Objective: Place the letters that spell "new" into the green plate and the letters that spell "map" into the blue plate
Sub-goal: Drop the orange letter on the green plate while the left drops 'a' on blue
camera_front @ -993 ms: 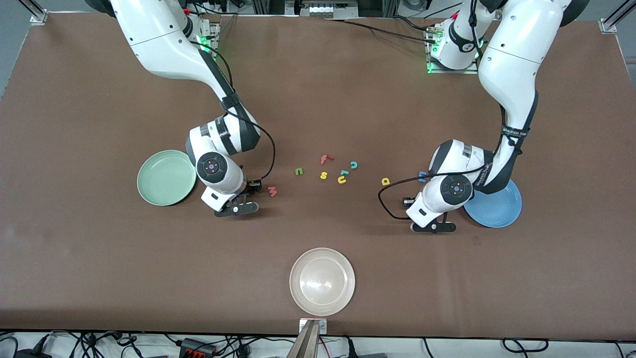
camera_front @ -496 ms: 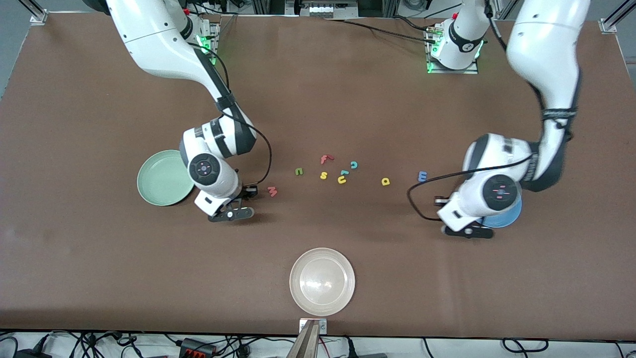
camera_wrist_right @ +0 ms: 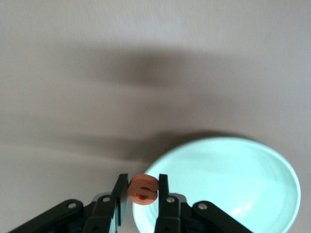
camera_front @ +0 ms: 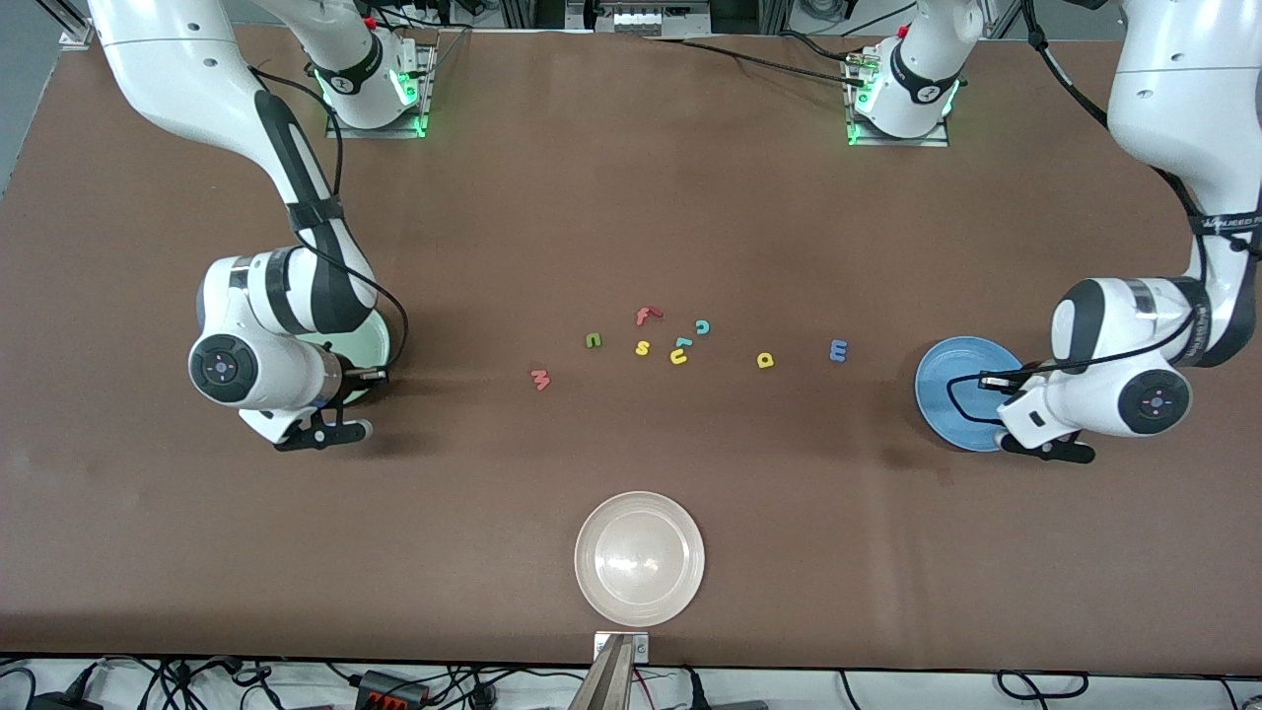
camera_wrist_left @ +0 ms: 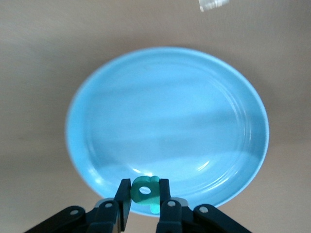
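My left gripper (camera_wrist_left: 145, 187) is shut on the teal "p" (camera_wrist_left: 146, 193) and hangs over the rim of the blue plate (camera_wrist_left: 165, 111), which lies at the left arm's end of the table (camera_front: 951, 390). The right gripper (camera_wrist_right: 143, 182) is shut on the orange "e" (camera_wrist_right: 143, 189) just over the rim of the green plate (camera_wrist_right: 228, 179); the right arm hides most of that plate (camera_front: 373, 340) in the front view. Flat on the table between the plates lie the salmon "w" (camera_front: 539, 379), green "n" (camera_front: 593, 340), yellow "a" (camera_front: 765, 361) and blue "m" (camera_front: 838, 349).
A red "f" (camera_front: 646, 316), yellow "s" (camera_front: 642, 347), yellow "u" (camera_front: 678, 357) and teal "c" (camera_front: 703, 326) sit in the middle cluster. A white-beige plate (camera_front: 639, 558) lies nearer the front camera, by the table's edge.
Both arms have swung outward from the middle. The right gripper closed on the "e" and carried it to the green plate; the left carried the "p" to the blue plate.
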Robot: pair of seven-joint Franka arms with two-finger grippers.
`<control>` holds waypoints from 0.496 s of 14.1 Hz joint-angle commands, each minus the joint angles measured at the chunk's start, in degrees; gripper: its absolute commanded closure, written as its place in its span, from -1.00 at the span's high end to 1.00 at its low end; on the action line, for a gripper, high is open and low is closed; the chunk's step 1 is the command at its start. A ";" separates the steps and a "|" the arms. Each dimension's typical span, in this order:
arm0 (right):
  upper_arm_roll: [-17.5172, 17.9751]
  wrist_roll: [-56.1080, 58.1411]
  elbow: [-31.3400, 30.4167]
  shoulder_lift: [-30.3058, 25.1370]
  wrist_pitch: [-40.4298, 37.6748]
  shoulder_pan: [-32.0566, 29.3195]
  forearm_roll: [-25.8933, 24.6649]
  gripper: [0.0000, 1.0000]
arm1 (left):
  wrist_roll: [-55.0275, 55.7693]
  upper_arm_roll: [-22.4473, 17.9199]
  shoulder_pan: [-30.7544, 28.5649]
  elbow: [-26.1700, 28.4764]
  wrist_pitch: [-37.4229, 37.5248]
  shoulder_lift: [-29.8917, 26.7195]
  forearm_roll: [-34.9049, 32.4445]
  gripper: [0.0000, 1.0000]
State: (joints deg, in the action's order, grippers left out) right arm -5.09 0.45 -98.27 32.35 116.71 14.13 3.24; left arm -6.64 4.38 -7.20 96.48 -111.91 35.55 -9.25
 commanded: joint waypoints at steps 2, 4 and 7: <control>-1.67 0.78 -12.01 -6.32 3.42 0.02 -1.65 -1.00 | -1.27 0.63 0.69 0.91 -1.47 0.13 -1.30 -0.19; -2.56 0.96 -18.42 -7.03 11.39 0.11 -2.27 -1.00 | -1.44 0.98 0.34 0.55 -1.29 -0.04 -1.12 1.00; -3.44 1.13 -20.12 -6.68 14.34 -0.07 -4.20 -0.99 | -1.01 2.12 1.13 0.11 -0.68 -1.62 -0.51 1.00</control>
State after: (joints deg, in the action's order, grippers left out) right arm -8.22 0.63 -115.61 27.83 129.41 14.16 0.08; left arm -7.05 5.41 -6.45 96.60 -113.18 36.02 -9.25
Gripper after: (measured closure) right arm 0.714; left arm 0.313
